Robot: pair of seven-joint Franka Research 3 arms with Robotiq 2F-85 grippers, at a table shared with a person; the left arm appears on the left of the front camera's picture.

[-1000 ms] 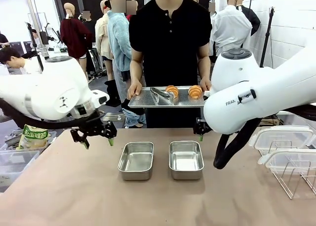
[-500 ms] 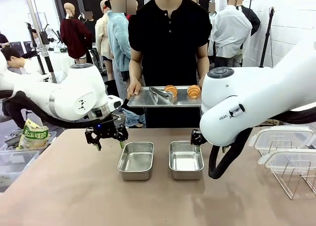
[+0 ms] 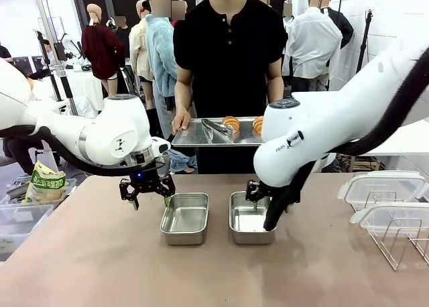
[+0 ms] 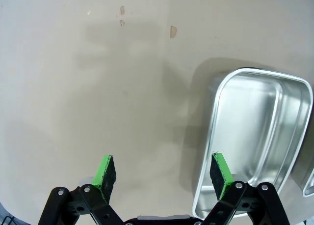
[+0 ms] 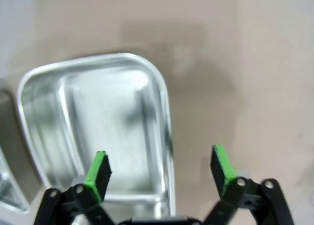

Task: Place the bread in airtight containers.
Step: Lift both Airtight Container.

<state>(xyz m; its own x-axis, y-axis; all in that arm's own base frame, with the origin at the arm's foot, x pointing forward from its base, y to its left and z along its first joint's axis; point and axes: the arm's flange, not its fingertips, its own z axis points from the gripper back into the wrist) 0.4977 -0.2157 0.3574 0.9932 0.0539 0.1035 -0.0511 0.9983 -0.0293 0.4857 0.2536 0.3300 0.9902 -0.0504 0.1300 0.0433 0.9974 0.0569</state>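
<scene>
Two empty steel containers sit side by side mid-table, the left container (image 3: 184,217) and the right container (image 3: 252,217). My left gripper (image 3: 151,201) hangs open at the left container's outer edge; in the left wrist view the left gripper (image 4: 162,171) has one green pad over the container's rim (image 4: 255,136) and the other over bare table. My right gripper (image 3: 257,198) is open low over the right container; the right wrist view shows the right gripper (image 5: 159,168) straddling that container's side wall (image 5: 98,112). A person holds a flat tray (image 3: 194,137) with two croissants (image 3: 232,124), the second (image 3: 257,125) partly hidden by my right arm.
Metal tongs (image 3: 216,127) lie on the tray beside the croissants. Clear lidded tubs (image 3: 382,186) and a wire rack (image 3: 402,234) stand at the right edge. A printed bag (image 3: 45,185) and a plastic bin (image 3: 17,221) sit off the table's left side.
Both arms have swung inward and down toward the containers: the left gripper to the left container's edge, the right gripper over the right one. The person's tray stays level.
</scene>
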